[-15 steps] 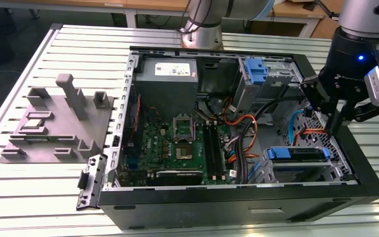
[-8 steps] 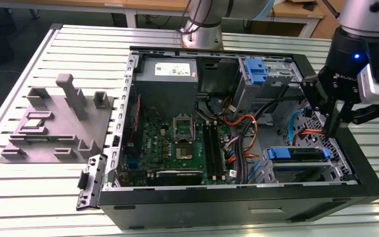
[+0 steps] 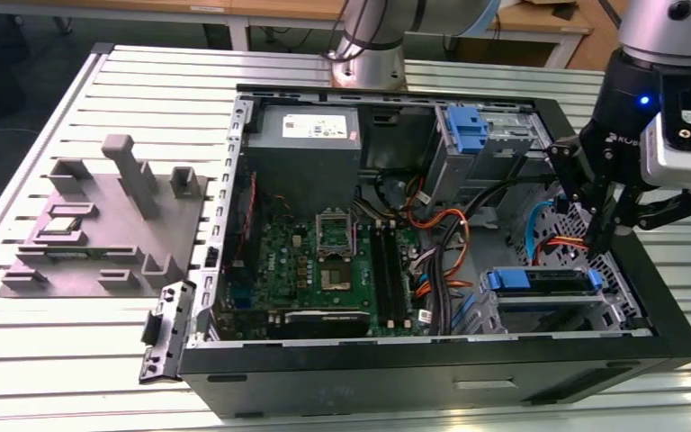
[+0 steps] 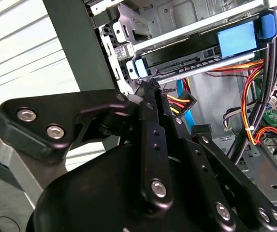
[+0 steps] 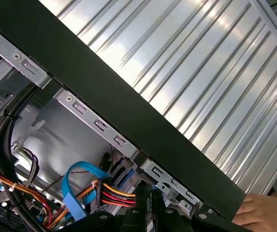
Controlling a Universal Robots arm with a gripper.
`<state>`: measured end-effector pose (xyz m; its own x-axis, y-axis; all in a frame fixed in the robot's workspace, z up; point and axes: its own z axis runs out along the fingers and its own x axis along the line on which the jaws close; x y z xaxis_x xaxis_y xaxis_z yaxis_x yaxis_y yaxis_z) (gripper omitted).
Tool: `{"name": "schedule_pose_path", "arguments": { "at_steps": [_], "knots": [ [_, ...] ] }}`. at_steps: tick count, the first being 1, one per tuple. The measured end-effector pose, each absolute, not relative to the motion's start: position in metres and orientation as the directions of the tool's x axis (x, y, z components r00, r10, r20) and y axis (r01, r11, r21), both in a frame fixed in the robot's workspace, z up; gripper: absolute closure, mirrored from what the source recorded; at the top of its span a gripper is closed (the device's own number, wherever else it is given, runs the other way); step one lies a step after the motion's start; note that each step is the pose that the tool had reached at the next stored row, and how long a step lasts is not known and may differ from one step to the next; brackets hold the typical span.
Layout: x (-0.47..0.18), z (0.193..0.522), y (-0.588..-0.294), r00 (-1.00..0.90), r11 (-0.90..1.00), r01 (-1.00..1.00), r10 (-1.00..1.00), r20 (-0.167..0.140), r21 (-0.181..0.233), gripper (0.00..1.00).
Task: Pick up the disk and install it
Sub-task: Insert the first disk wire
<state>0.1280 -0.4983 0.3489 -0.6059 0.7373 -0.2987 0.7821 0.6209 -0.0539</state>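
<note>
One disk (image 3: 542, 281) — rigid, likely weighty and shock-sensitive, seated in its bay; best gripped by the blue carrier edges. Gripper (image 3: 601, 241) just above — fingers closed on a power cable.

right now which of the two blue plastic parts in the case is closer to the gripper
The blue carrier on the disk, in the cage just below the gripper; the upright blue latch sits farther back.
</note>
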Motion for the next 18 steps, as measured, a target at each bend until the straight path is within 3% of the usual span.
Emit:
{"name": "schedule_pose_path", "arguments": {
  "at_steps": [18],
  "knots": [
    [0.1280, 0.3485, -0.4979, -0.547, 0.559, 0.828, 0.782, -0.299, -0.054, 0.83]
  ]
}}
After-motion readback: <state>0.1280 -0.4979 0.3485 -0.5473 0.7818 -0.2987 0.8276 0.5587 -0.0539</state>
